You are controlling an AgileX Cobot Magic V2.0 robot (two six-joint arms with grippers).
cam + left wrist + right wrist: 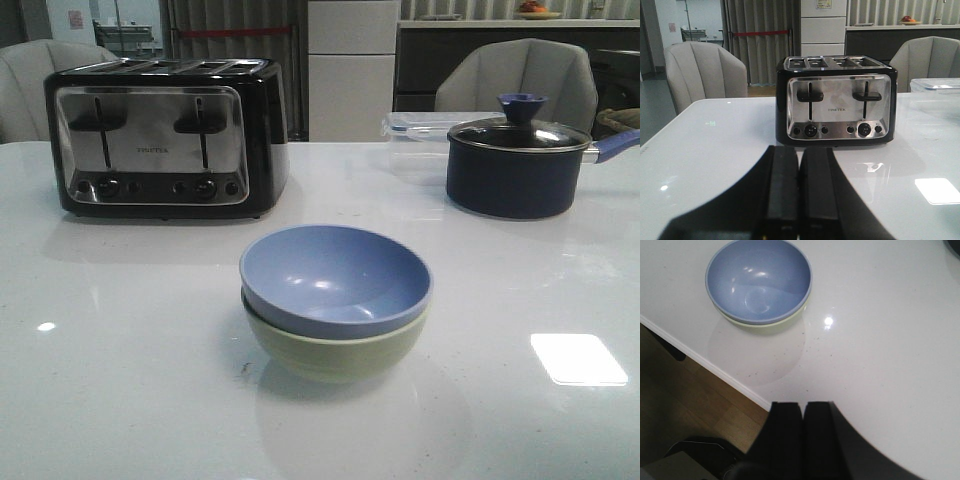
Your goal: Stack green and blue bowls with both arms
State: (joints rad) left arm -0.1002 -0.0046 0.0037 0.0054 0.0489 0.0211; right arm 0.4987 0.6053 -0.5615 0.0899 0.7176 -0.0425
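Front view: you see the blue bowl (335,278) nested in the green bowl (335,350) at table centre, no arm near. Left wrist view: your left gripper (799,192), closed and empty, faces the toaster (836,100). Right wrist view: your right gripper (803,432), closed and empty, sits well apart from the stack, yet nearer it

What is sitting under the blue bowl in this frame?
The blue bowl is nested in the green bowl, which stands on the white table. Only the green bowl's outer wall and rim show; its inside is covered by the blue one.
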